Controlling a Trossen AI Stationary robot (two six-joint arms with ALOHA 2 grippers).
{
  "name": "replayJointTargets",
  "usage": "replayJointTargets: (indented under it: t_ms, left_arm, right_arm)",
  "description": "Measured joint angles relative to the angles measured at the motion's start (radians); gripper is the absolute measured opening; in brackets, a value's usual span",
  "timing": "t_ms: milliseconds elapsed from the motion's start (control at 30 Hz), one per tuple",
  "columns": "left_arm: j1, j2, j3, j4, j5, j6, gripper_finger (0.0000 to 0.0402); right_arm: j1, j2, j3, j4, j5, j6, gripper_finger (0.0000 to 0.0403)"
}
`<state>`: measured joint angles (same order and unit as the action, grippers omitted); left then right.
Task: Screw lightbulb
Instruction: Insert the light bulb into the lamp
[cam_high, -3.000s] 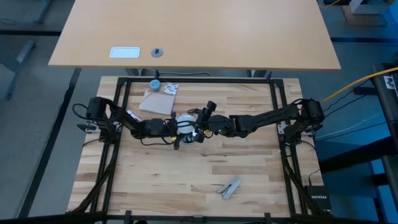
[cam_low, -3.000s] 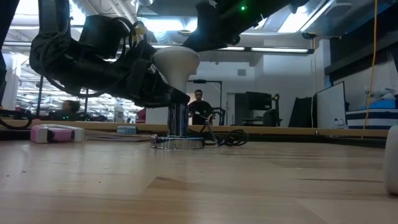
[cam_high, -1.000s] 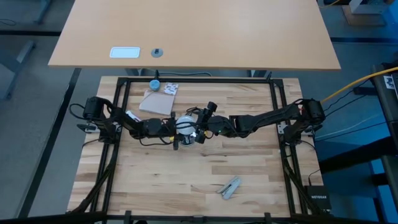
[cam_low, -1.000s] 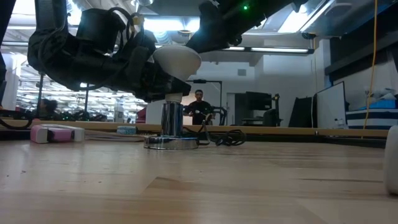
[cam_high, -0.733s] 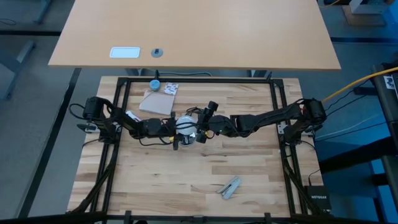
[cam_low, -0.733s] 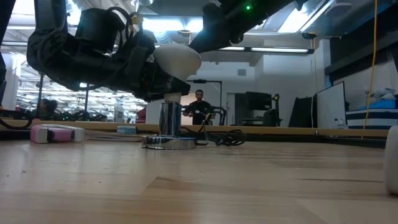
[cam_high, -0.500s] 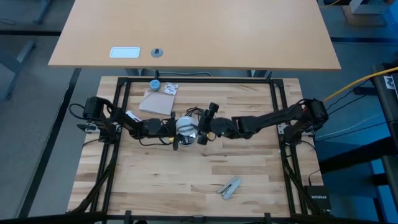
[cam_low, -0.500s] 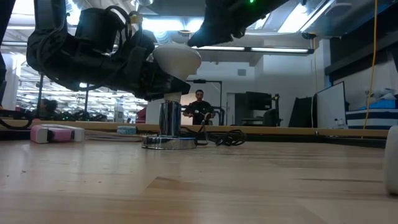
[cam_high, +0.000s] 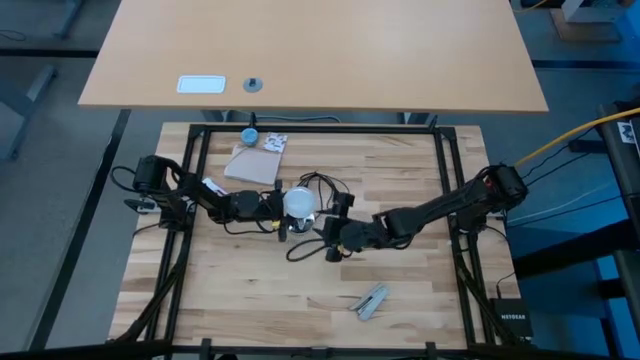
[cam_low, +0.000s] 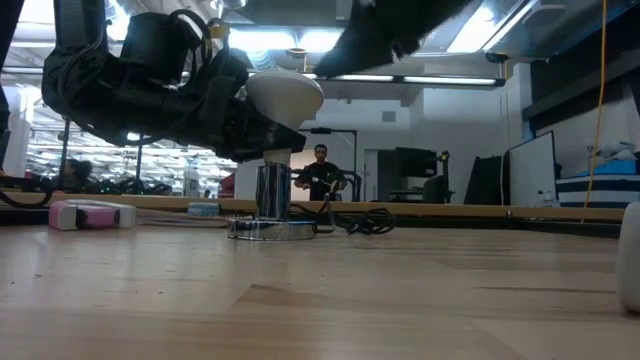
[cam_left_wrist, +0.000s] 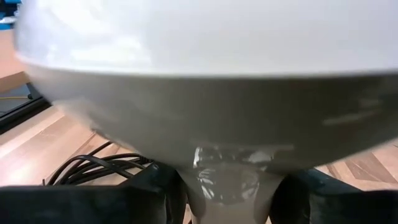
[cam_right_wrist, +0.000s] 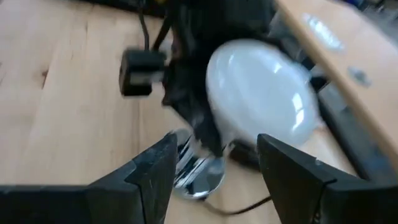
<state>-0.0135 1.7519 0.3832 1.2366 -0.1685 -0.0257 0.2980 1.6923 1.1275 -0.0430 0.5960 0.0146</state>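
Observation:
The frosted-white lightbulb stands upright, globe up, its narrow neck on top of a chrome socket that rises from a shiny round disc with a black cord. My left gripper reaches in from the table's left and is shut on the bulb below the globe. My right gripper is open and empty, a short way off the bulb toward the near edge; in the right wrist view its fingers frame the bulb from a distance. My left gripper pinches the bulb's narrow neck just under the globe, one dark finger on each side. The fingers come in about level from the table's left. The bulb stands upright, its neck end on the chrome socket.
A small blue cap and a flat tan card lie behind the bulb. A silver object lies near the front edge. A pink-and-white block shows at the left in the low view. A person stands far behind the table.
My right gripper has drawn off the bulb's globe toward the table's near edge and now hangs clear of it. The bulb stays about where it was, but my left gripper has risen a little and the socket has shifted slightly.

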Motion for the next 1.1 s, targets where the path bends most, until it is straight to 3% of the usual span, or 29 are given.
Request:
replayJointTargets:
  t_ms: [200,667,1100]
  left_arm:
    - [-0.001,0.000,0.000,-0.002,0.000,-0.003,0.0148]
    - [-0.001,0.000,0.000,-0.016,0.000,-0.001,0.0150]
    - [-0.001,0.000,-0.001,-0.016,-0.001,-0.019,0.0150]
  right_arm:
    - [-0.004,0.099,0.000,-0.013,-0.039,0.081,0.0225]
    - [-0.015,0.251,0.000,0.013,-0.095,0.088,0.0225]
    - [-0.164,0.275,0.001,0.015,-0.123,0.143,0.0225]
